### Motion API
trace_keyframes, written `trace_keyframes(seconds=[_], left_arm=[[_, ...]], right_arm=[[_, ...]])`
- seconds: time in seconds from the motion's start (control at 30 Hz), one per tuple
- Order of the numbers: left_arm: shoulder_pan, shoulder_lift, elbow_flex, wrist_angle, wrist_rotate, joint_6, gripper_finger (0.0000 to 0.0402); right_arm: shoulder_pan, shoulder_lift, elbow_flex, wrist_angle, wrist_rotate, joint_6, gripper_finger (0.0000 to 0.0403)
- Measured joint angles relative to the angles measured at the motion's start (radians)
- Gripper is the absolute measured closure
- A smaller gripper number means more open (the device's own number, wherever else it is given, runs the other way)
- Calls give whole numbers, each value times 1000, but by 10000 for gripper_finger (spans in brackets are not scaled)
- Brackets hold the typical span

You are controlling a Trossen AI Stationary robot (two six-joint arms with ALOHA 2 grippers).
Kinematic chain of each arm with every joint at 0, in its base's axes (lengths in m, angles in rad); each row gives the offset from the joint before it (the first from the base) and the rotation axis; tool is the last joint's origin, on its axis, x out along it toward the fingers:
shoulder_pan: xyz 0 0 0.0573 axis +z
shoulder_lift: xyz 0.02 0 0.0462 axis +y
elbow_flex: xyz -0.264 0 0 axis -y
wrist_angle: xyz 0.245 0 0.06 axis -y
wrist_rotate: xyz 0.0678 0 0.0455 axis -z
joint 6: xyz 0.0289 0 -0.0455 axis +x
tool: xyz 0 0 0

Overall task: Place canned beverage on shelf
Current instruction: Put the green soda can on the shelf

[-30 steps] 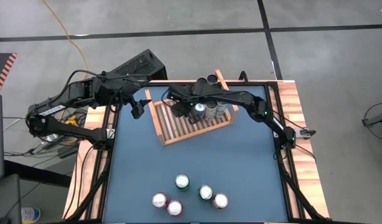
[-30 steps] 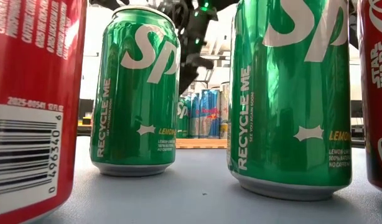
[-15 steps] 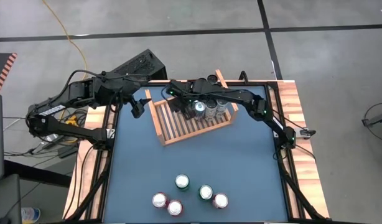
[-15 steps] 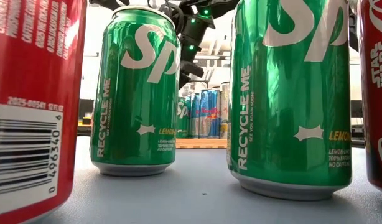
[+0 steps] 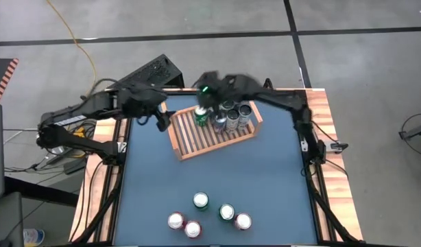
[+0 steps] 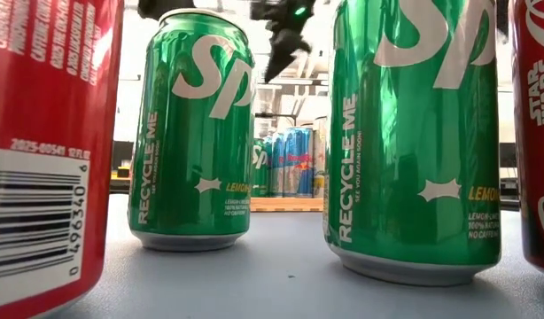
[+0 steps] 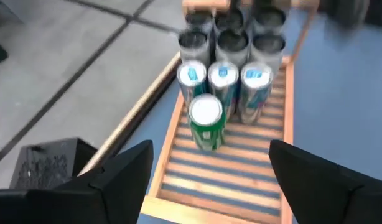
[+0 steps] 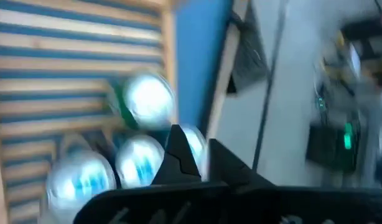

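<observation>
Lifting off the shelf (image 5: 214,134), the right gripper (image 5: 205,91), fingers pressed together, has left a green can (image 5: 201,115) standing; left gripper (image 5: 160,120), spread, moves in from nine o'clock.

Blue-topped desk (image 5: 217,171) with wooden side strips, seen from above. Wooden slatted shelf (image 5: 203,140) sits on the desk at its far side, angled, low raised boards round it. On the shelf: a cluster of cans (image 5: 231,116) packed at one end, and one green can (image 5: 201,115) standing just in front of them, upright. Slats beyond that are bare. Near edge of the desk: five loose cans (image 5: 209,214) standing upright in a group, two green (image 5: 200,200), rest silver or red topped.
</observation>
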Motion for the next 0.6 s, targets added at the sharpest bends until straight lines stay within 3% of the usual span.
trace_keyframes(seconds=[0.2,0.37,0.5,0.6], left_arm=[[17,114,-66,184,123,66,153],[38,234,-72,280,137,148,258],[56,326,-72,302,253,153,362],[60,382,-72,328,318,168,392]], right_arm=[[-65,-199,1,-106,15,194,403],[-83,-309,0,-114,28,217,403],[-83,-377,0,-122,77,216,403],[-83,-407,0,-131,107,216,403]])
